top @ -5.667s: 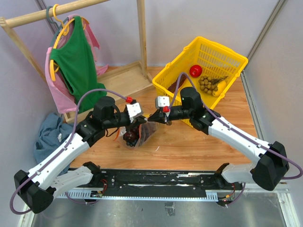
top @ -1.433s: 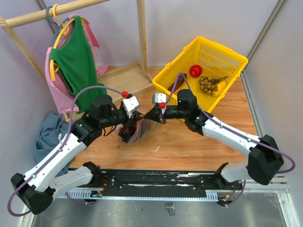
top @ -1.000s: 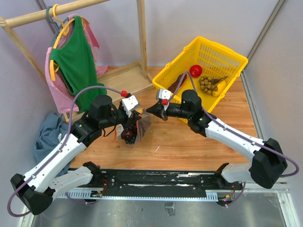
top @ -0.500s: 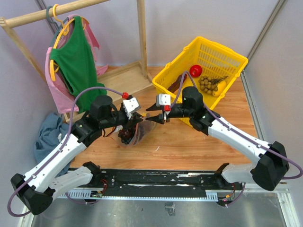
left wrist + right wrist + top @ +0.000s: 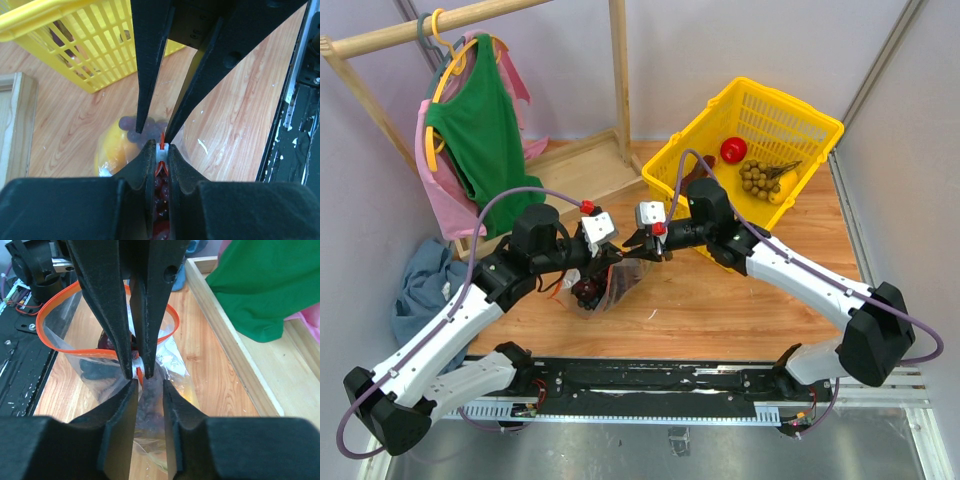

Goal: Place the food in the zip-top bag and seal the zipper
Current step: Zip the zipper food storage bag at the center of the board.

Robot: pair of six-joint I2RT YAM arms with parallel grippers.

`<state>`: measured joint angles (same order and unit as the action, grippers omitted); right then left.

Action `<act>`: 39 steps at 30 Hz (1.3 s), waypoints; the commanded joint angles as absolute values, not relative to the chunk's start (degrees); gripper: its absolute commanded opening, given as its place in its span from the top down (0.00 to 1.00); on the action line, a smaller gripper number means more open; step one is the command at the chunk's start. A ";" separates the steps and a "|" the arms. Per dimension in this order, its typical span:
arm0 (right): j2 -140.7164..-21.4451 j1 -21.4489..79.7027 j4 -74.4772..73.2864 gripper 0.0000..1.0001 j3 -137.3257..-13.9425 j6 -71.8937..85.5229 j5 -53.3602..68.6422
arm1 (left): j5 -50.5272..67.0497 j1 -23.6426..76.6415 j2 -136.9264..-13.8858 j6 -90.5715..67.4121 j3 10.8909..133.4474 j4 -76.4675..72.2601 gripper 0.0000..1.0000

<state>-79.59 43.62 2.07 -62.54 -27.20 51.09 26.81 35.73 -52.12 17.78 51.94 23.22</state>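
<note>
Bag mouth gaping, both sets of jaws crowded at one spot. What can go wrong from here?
1. The zipper forms a wide open loop. The right gripper has its jaws apart beside the left gripper, which is pinching the strip. Closing on the zip-top bag film rather than the strip would probably seal nothing.
2. Both arms' fingertips nearly touch, so a slide could knock the left pinch loose.
3. The dark red item sits just under the mouth and may jam the seal.

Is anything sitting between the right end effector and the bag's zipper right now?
Nothing visible is in the way. The right end effector sits right at the zipper, jaws slightly apart, tip to tip with the left end effector, which pinches the same strip, so room is tight.
</note>
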 commanded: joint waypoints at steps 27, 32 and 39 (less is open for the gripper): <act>-74.25 48.35 10.75 0.99 -58.93 -16.51 35.11 | 11.41 35.69 -45.44 -8.80 54.40 26.27 0.58; -71.88 48.39 11.09 0.99 -58.68 -15.01 34.05 | 12.02 35.68 -43.76 -9.23 52.75 24.59 0.58; -69.72 48.34 11.56 0.99 -58.18 -13.71 34.53 | 13.00 35.68 -43.79 -8.35 51.29 19.72 0.56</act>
